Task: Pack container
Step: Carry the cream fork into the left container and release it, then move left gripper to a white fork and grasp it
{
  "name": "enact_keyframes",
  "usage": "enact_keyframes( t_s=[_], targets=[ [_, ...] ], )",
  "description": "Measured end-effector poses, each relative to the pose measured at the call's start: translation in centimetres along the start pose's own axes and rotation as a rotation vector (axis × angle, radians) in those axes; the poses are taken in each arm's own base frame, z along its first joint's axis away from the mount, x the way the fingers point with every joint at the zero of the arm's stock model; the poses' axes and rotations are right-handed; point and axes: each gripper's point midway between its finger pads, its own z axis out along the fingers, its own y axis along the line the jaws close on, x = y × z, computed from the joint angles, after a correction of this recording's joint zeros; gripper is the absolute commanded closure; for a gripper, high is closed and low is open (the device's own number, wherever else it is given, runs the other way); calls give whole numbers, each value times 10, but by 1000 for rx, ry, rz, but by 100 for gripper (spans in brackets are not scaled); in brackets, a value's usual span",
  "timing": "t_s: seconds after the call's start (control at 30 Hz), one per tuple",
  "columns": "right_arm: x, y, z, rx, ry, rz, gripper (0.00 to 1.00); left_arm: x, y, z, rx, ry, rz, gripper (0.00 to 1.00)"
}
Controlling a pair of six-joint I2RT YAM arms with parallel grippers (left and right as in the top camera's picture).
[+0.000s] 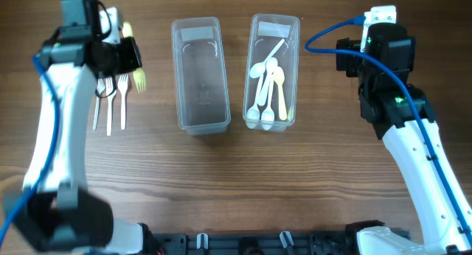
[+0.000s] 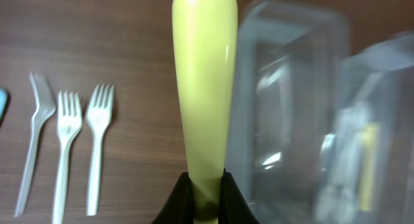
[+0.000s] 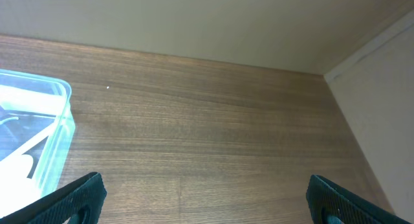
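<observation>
Hanging above the left side of the table, the left gripper is clamped on the narrow middle of a yellow utensil, whose broad, rounded handle rises straight up the wrist view. The left arm reaches in from the near edge and bends over at the far end, so the utensil sits off the wood, just outside the left wall of the empty container. Three pale forks lie side by side on the table under and slightly left of that hand, apart from the container's wall. The second container stands parallel to the first with a narrow strip of bare wood between them, and holds a loose pile of spoons. The right gripper is spread wide, its two fingers at opposite lower corners of its wrist view, over bare wood with the second container's corner at the left and a pale wall beyond the table's far edge. The right arm rises from the near right corner, well apart from both containers.
</observation>
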Motion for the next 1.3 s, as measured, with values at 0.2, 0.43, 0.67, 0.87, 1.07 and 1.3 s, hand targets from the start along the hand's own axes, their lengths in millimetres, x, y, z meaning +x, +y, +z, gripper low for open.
enact_keyframes(
  t_s=[0.2, 0.43, 0.67, 0.87, 1.07, 1.3],
  targets=[
    [0, 0, 0, 0, 0, 1, 0, 20, -80, -19, 166, 14, 101, 96],
    [0, 0, 0, 0, 0, 0, 0, 54, -129, 18, 159, 119, 162, 93],
    [0, 0, 0, 0, 0, 0, 0, 55, -124, 37, 111, 138, 132, 30],
    [0, 0, 0, 0, 0, 0, 0, 40, -130, 40, 130, 77, 122, 0],
    [0, 0, 0, 0, 0, 0, 0, 25, -106, 34, 106, 46, 71, 0],
    [0, 0, 0, 0, 0, 0, 0, 17, -1, -8, -115, 36, -52, 7]
  ],
)
